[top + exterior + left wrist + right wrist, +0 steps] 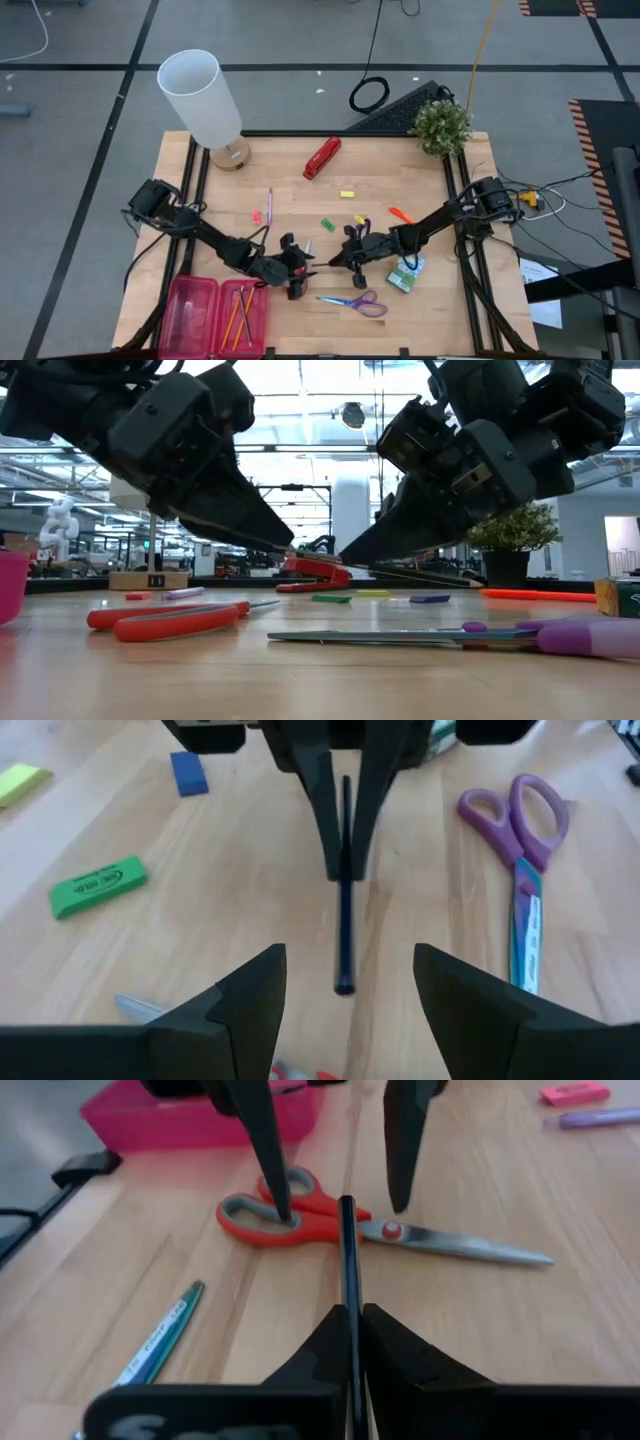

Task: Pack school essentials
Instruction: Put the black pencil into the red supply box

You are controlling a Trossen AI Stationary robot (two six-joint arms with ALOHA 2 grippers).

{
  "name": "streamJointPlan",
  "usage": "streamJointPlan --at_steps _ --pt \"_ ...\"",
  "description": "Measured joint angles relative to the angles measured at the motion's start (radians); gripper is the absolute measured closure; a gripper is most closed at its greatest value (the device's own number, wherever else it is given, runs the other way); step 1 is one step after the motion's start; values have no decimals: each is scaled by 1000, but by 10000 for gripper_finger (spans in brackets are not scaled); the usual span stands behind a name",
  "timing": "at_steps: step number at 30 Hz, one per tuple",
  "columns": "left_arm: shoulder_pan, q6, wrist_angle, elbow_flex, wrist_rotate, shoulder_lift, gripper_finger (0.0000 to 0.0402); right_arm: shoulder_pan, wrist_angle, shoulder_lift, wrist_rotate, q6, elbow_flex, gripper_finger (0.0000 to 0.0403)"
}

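At the middle of the table [400, 185], toward its front edge, the two arms meet nose to nose. The right gripper [352, 1342] has its fingers pinched together on a thin dark pen [347, 1250], which juts forward from the fingertips and hangs just above the wood. Facing it, the left gripper [345, 982] has its fingers spread wide, with the free tip of the pen between them; no contact shows yet. This looks like a hand-over, so the pen can travel on to the pink pencil case [215, 318] at the front left corner, where orange pencils [238, 312] already lie.

The red-handled scissors [300, 1220] rest on the table directly beneath the left gripper, the purple-handled scissors [362, 302] lie just in front of the right gripper, and the crayon box [405, 274] sits beside the right arm. Small erasers are scattered toward the table's middle.

The main risk is the exchange itself. If the right fingers release before the left ones close, the pen drops and could roll. If the left fingers close off-centre on the slim shaft, it may twist or slip out. A low approach could also catch the red-handled scissors and drag them.
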Motion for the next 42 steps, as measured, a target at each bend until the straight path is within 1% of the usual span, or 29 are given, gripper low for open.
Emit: streamJointPlan --at_steps 9,11,14,20,23,29,33,35,38,42 --pt "0 4 4 0 -10 0 180 0 45 0 1 3 0 390" --pt "0 4 4 0 -24 0 187 0 55 0 1 4 0 390" --pt "0 20 14 0 -33 0 216 0 62 0 1 4 0 390" --pt "0 30 26 0 -31 0 293 0 78 0 1 4 0 390" --pt "0 33 26 0 -26 0 325 0 78 0 2 4 0 390" --pt "-1 52 27 0 -27 0 373 -1 79 0 5 4 0 390" --pt "-1 59 27 0 -27 0 386 -1 82 0 10 4 0 388" --pt "-1 62 27 0 -26 0 385 3 82 0 31 4 0 377" --pt "0 71 -13 0 10 -29 377 9 70 -21 38 4 0 342" --pt "-8 82 -173 0 64 -133 380 21 -23 -96 43 2 0 280"
